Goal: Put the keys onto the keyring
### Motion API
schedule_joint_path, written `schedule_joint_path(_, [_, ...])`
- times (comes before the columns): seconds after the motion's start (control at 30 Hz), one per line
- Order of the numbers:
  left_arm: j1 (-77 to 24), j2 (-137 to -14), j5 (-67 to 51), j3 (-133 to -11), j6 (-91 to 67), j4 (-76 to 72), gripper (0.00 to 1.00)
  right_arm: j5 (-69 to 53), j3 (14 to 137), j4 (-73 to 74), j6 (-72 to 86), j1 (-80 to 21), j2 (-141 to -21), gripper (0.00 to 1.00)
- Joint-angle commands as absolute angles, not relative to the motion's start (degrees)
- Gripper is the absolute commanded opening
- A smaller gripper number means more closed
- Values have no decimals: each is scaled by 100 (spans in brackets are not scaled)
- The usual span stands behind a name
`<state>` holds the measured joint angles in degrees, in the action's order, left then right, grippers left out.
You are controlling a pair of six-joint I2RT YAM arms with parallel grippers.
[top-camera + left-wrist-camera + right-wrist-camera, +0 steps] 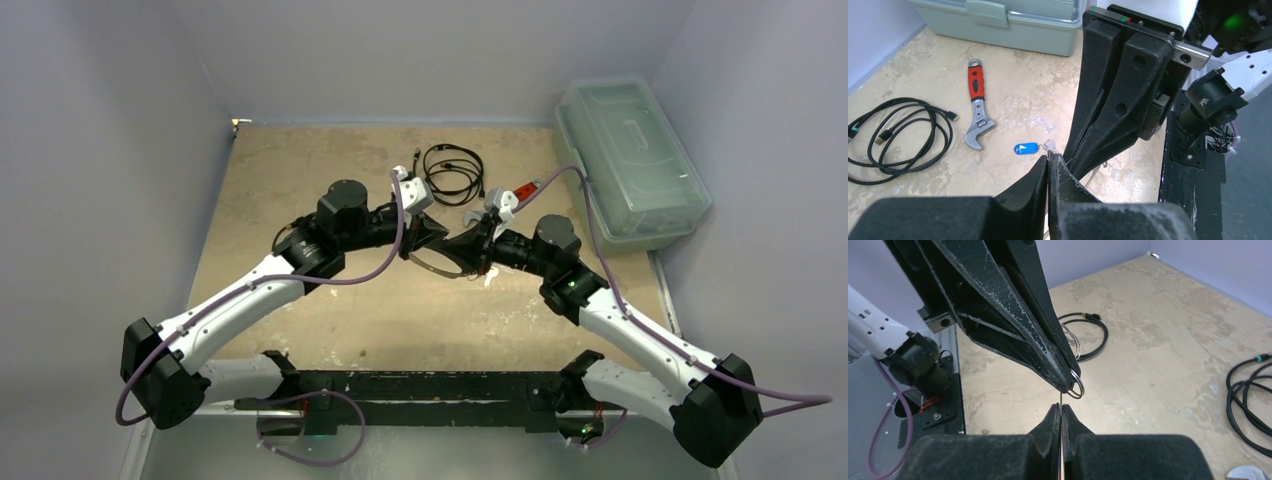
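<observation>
The left gripper (1048,162) and right gripper (1061,410) meet over the middle of the tan tabletop (300,180), well off every edge. The left fingers are pinched tight on the big thin silvery metal keyring (1081,386), its rim poking out past the tips. The right fingers are clamped on a thin metal edge too, which looks like the same keyring. The tiny blue tag (1026,148) and tiny plain silver key (1049,145) lie side by side just past the left fingertips. The red-handled silver wrench (977,107) and coiled black cable (898,135) sit nearer the far edge.

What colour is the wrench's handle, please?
Red; the wrench handle shows best in the left wrist view.
</observation>
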<state>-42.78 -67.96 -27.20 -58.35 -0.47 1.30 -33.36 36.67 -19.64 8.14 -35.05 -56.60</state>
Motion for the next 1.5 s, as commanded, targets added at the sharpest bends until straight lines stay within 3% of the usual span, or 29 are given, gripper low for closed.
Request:
schedule_joint_path(0.0, [-4257, -6899, -2243, -5909, -94, -9, 0, -2737, 4179, -1767, 638, -3744, -5578, 0])
schedule_joint_path(0.53, [-4256, -6945, -1699, -5766, -64, 103, 0, -1487, 4424, -1410, 1202, -4096, -5979, 0])
schedule_joint_path(1.47, [-4259, -6910, -1719, -5768, -29, 141, 0, -1157, 4642, -1131, 1495, -4088, -6356, 0])
